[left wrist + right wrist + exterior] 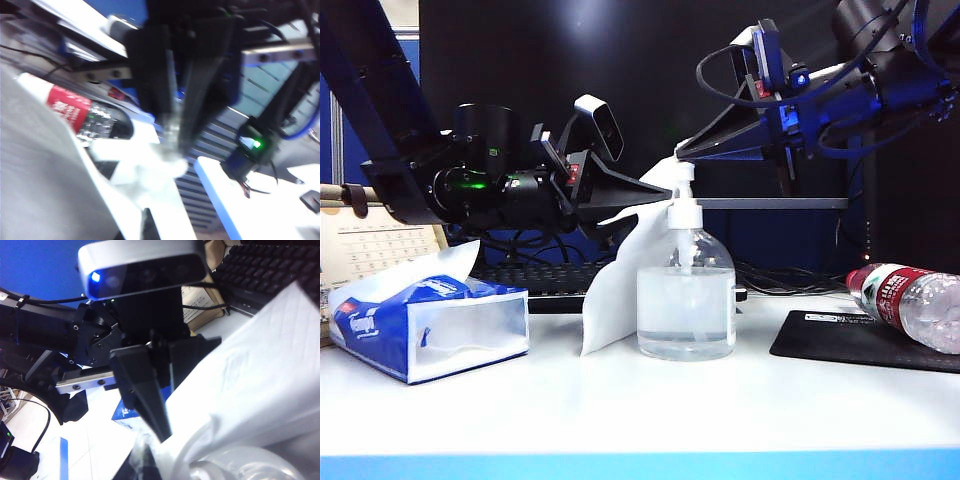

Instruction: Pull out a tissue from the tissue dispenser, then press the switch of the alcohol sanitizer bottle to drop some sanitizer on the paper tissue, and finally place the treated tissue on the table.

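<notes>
White desk (620,410) at the front: the left hand (665,192), clenched on the tissue (615,290), drapes it beside the bottle (686,300); the right hand (682,152), clenched, sits at the pump (684,200), pressing next. The left wrist view is blurred. From the right wrist, the tissue (260,375) hides the nozzle; the pack (430,325) lies at seven o'clock.

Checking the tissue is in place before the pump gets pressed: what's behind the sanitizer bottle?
The tissue hangs behind the alcohol sanitizer bottle, held up by the shut left gripper. The shut right gripper sits above the switch. The bottle hides the tissue's right side.
</notes>
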Controlling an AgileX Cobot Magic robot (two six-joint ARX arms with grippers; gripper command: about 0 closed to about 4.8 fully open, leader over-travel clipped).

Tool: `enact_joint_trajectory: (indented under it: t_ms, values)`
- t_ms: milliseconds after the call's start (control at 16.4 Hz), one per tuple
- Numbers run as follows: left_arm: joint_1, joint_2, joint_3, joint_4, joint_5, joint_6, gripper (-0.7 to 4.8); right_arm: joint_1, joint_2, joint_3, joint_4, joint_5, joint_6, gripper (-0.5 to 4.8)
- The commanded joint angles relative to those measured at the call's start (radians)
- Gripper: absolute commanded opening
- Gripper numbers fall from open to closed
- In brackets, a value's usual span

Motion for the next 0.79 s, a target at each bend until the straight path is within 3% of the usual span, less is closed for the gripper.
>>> enact_joint_trajectory:
  t_ms: [61,791]
  values:
    - [0.000,-0.002,0.013,0.013,0.023,0.017,-0.06,0.003,0.014,-0.009,-0.048,0.040,-0.005,-0.05]
    - [-0.002,-0.002,0.013,0.005,0.098,0.060,-0.06,0.002,0.058,-0.009,-0.057,0.042,-0.020,-0.05]
